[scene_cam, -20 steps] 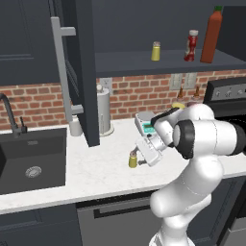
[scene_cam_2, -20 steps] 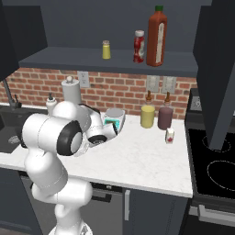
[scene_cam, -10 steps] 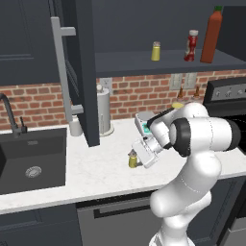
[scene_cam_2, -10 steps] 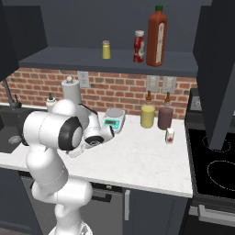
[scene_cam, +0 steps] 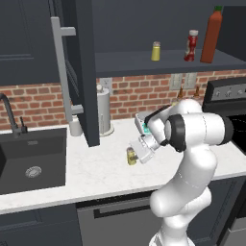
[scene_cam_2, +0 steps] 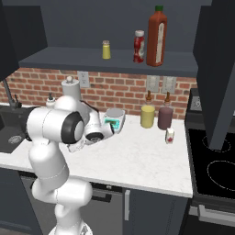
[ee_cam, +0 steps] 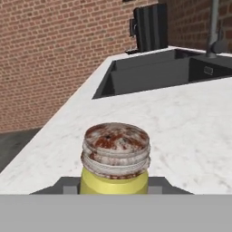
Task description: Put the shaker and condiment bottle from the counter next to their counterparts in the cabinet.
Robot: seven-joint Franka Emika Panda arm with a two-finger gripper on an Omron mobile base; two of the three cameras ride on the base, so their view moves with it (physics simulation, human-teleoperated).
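Simulated kitchen, described left to right.

Far left in the left base view: dark sink (scene_cam: 31, 161) set into a white marbled counter (scene_cam: 96, 175), with a black tap (scene_cam: 9, 113) behind it. Brick wall along the back. Next, the open cabinet door (scene_cam: 84, 67), dark charcoal, with a long grey handle (scene_cam: 60, 72), hanging down almost to the counter. Behind the door, a white paper-towel roll (scene_cam: 104, 110) standing upright.

Middle of the counter: the shaker (scene_cam: 131, 156), small and yellow with a worn cap, tilted slightly, just off the stone. Gripper (scene_cam: 137, 154) low at counter height, coming in from the right, clenched on the shaker. In the hand view, the shaker (ee_cam: 115, 161) sitting dead centre at the bottom, squarely between the two fingertips (ee_cam: 70, 186), one on each side of the yellow body, touching it. Beyond it in that view, bare marble and the sink's (ee_cam: 149, 74) near edge.

Above, on the cabinet shelf (scene_cam: 158, 65): a matching yellow shaker (scene_cam: 155, 51), then a small red condiment bottle (scene_cam: 191, 45) with a white cap, then just beside it a tall red-orange bottle (scene_cam: 213, 34) with a green cap. All three upright.

Right part, in the right base view: a yellow jar (scene_cam_2: 147, 114) and a dark purple jar (scene_cam_2: 165, 117) side by side against the brick, and a small white and red carton (scene_cam_2: 170, 136) near them, in front. Far right: black stovetop (scene_cam_2: 215, 167).
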